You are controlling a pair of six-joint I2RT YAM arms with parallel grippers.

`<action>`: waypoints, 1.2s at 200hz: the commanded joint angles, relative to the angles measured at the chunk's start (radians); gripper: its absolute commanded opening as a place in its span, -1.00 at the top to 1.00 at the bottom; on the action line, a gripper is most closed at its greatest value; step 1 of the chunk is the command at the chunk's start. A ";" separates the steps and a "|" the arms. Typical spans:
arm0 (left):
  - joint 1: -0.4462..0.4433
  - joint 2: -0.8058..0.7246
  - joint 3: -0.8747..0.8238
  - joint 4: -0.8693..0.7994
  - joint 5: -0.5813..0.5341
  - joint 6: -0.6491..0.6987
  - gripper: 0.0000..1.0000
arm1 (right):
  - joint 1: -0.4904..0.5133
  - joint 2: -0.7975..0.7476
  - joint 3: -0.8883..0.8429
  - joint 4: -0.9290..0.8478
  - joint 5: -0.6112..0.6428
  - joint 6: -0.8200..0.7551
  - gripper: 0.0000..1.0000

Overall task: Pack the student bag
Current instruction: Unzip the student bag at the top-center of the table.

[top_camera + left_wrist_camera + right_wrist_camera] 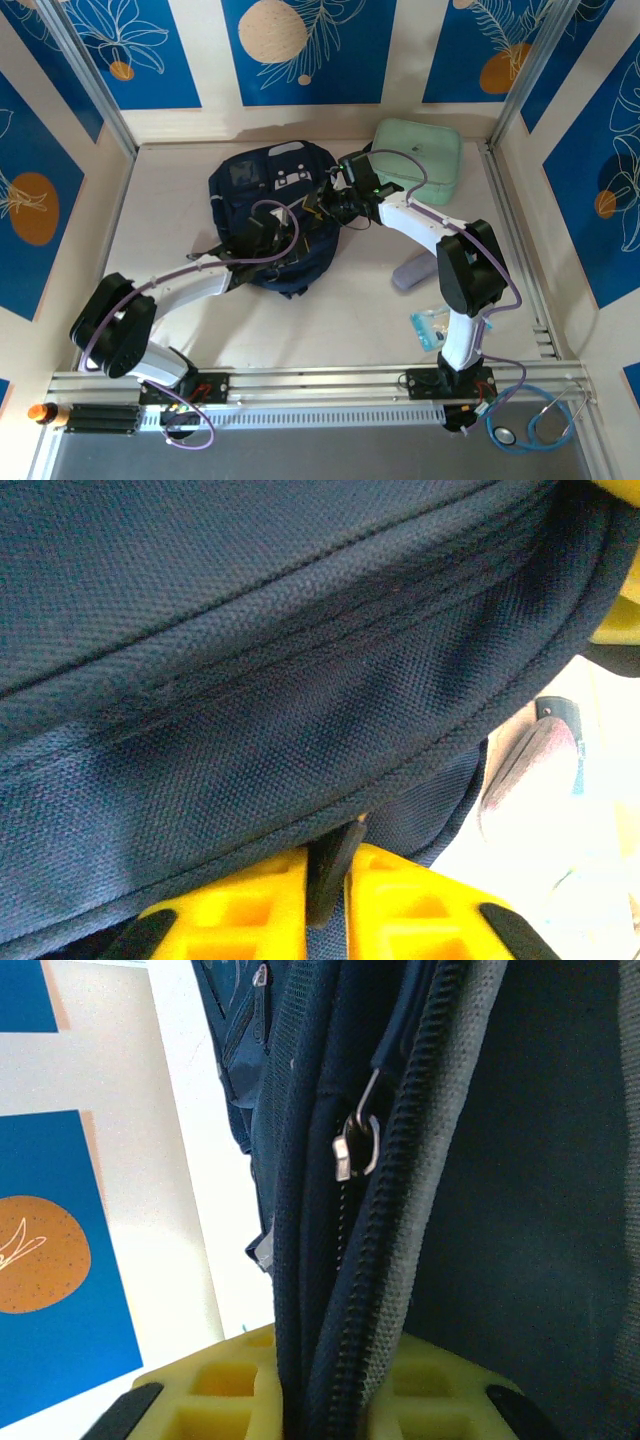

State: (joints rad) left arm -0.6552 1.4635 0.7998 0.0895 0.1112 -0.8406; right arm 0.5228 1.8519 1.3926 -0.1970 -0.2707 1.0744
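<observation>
Pinching student bag [268, 180] pull tab toward five o'clock with closed left gripper [331, 868]; clamping its zipper edge [386, 1240] at three o'clock with right gripper [325, 1385].

Around lie a mint-green case [420, 160], greyish pouch [410, 273], blue packet [432, 327], seemingly a stethoscope [535, 425].

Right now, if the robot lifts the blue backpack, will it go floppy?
Probably floppy: the student bag is soft woven cloth lying slumped on the table. Its zip edge bunches in the right end effector, so it would likely droop when lifted. The weave looks coarse, so it is probably not slippery.
</observation>
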 commanded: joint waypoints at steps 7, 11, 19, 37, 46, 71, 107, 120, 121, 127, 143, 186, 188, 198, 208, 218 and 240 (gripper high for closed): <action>0.001 -0.017 0.026 -0.030 -0.090 0.025 0.83 | 0.021 -0.015 0.011 0.033 -0.092 0.001 0.65; 0.002 -0.021 0.023 -0.036 -0.093 0.025 0.86 | 0.019 -0.016 0.008 0.032 -0.091 0.001 0.65; 0.002 -0.032 0.017 -0.051 -0.101 0.025 0.90 | 0.016 -0.018 0.008 0.033 -0.090 0.001 0.66; 0.008 -0.054 0.006 -0.094 -0.111 0.025 0.95 | 0.007 -0.024 0.001 0.034 -0.085 -0.001 0.68; 0.012 -0.068 0.001 -0.117 -0.110 0.027 0.99 | 0.003 -0.030 -0.006 0.034 -0.079 -0.002 0.69; 0.024 -0.109 -0.016 -0.173 -0.097 0.040 1.00 | -0.014 -0.049 -0.032 0.051 -0.063 0.003 0.77; 0.045 -0.140 -0.041 -0.297 -0.104 0.044 1.00 | -0.044 -0.060 -0.066 0.089 -0.066 0.021 0.87; 0.047 -0.151 -0.062 -0.335 -0.120 0.041 1.00 | -0.053 -0.063 -0.072 0.094 -0.065 0.020 0.88; 0.048 -0.152 -0.063 -0.339 -0.122 0.040 1.00 | -0.055 -0.063 -0.072 0.095 -0.065 0.020 0.88; 0.051 -0.158 -0.075 -0.356 -0.130 0.036 1.00 | -0.061 -0.066 -0.075 0.098 -0.065 0.019 0.89; 0.066 -0.180 -0.108 -0.377 -0.140 0.034 1.00 | -0.074 -0.074 -0.083 0.105 -0.065 0.016 0.90; 0.111 -0.228 -0.131 -0.453 -0.194 0.056 1.00 | -0.110 -0.102 -0.118 0.124 -0.065 0.013 0.91; 0.112 -0.229 -0.131 -0.453 -0.194 0.059 1.00 | -0.111 -0.103 -0.121 0.125 -0.064 0.014 0.91; 0.114 -0.236 -0.121 -0.451 -0.187 0.078 1.00 | -0.116 -0.112 -0.133 0.133 -0.065 0.015 0.91; 0.114 -0.238 -0.106 -0.434 -0.164 0.110 1.00 | -0.119 -0.119 -0.147 0.144 -0.067 0.016 0.89; 0.114 -0.237 -0.092 -0.405 -0.122 0.148 1.00 | -0.119 -0.124 -0.165 0.163 -0.074 0.020 0.86; 0.109 -0.225 -0.053 -0.365 -0.041 0.216 1.00 | -0.102 -0.137 -0.209 0.200 -0.079 0.056 0.59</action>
State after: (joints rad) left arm -0.5545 1.2396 0.6853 -0.2810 0.0036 -0.7242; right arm 0.4229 1.7809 1.2175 -0.0708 -0.3412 1.0992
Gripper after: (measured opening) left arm 0.049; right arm 0.157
